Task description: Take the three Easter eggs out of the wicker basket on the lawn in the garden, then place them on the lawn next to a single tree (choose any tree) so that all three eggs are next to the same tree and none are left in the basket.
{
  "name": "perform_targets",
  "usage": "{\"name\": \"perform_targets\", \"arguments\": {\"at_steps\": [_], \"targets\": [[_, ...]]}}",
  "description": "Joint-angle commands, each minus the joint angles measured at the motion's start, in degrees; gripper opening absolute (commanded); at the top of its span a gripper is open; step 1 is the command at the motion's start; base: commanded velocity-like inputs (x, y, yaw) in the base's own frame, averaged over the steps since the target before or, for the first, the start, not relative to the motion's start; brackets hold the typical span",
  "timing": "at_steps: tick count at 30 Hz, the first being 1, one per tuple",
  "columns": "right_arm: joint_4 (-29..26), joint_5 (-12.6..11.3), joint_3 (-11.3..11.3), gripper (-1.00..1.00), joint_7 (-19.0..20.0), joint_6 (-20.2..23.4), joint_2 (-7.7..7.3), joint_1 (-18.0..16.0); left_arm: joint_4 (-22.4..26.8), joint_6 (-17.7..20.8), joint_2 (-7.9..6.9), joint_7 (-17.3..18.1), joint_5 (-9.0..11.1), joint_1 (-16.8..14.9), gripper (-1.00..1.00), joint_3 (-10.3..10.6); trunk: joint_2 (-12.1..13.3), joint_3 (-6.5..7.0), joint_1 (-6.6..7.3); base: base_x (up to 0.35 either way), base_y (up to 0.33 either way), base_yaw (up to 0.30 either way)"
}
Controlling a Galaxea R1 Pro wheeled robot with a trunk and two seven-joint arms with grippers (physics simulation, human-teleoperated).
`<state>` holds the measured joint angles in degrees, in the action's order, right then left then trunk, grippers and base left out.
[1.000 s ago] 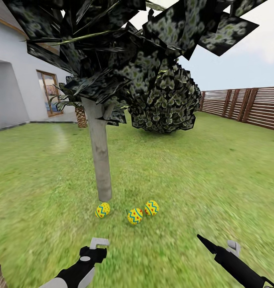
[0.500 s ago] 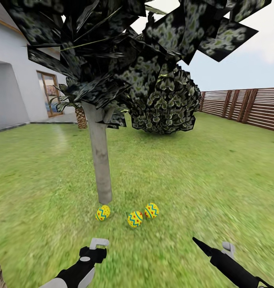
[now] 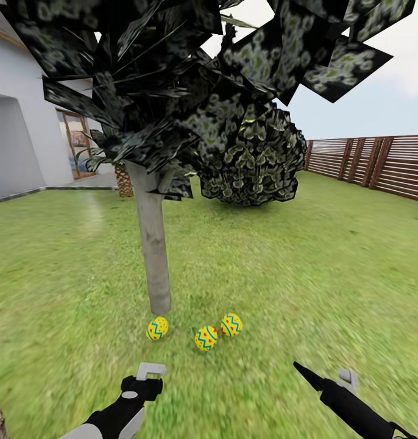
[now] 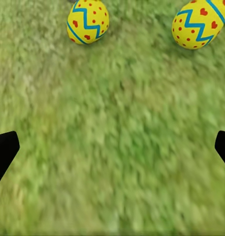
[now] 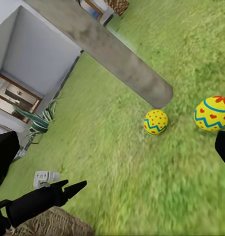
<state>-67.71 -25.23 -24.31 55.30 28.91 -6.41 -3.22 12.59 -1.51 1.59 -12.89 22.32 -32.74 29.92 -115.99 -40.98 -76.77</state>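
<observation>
3 Easter eggs [image 3: 206,337] lie on the lawn [image 3: 331,256] at the pale tree [image 3: 154,244] trunk's foot — the placing looks done. My left gripper [image 3: 149,369] and right gripper [image 3: 328,378] hover empty, fingers spread.

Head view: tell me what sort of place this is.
A simulated back garden, most likely beside a house. A mown lawn fills the ground, a white house with a glazed door stands at the left, a brown slatted fence closes the far right, and a tree rises nearby.
</observation>
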Motion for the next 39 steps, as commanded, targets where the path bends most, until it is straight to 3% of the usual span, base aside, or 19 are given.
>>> {"name": "perform_targets", "arguments": {"at_steps": [1, 39], "targets": [[0.02, -0.35, -0.03, 1.00, 0.07, 0.45, 0.00, -0.03, -0.02, -0.16, -0.01, -0.30, 0.53, -0.04, 1.00, 0.49, 0.39, 0.13, 0.23, 0.000, 0.000, 0.000], [0.30, 0.01, 0.08, 1.00, 0.02, -1.47, 0.08, -0.03, -1.16, -1.56, 0.10, -0.21, 0.53, 0.01, 1.00, 0.58, 15.63, 6.95, 8.58, 0.000, 0.000, 0.000]]}}
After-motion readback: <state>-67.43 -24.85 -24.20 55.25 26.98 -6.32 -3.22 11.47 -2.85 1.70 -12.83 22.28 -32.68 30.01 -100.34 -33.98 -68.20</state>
